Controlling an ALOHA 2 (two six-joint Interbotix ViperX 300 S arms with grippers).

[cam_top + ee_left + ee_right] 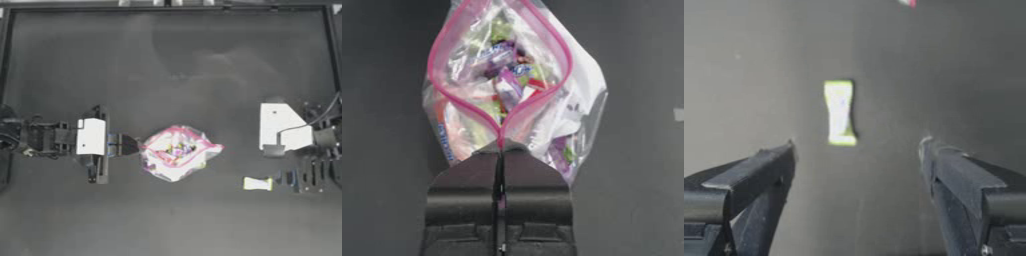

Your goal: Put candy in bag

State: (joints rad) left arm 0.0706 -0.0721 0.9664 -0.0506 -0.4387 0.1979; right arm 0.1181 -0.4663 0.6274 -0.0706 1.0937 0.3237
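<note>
Nearest lies the candy [257, 184] on the bench [174, 60], right of centre, just left of the right pincer [284, 178]; that pincer stands released, lined up to take it (not yet touching). Farther up, at centre, the left pincer [127, 145] is clenched on the bag [177, 151] at its pink-red strip, likely to steady the gaping mouth.

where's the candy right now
In the top view the candy lies on the table right of the bag, apart from it, just ahead of the open right gripper.
</note>
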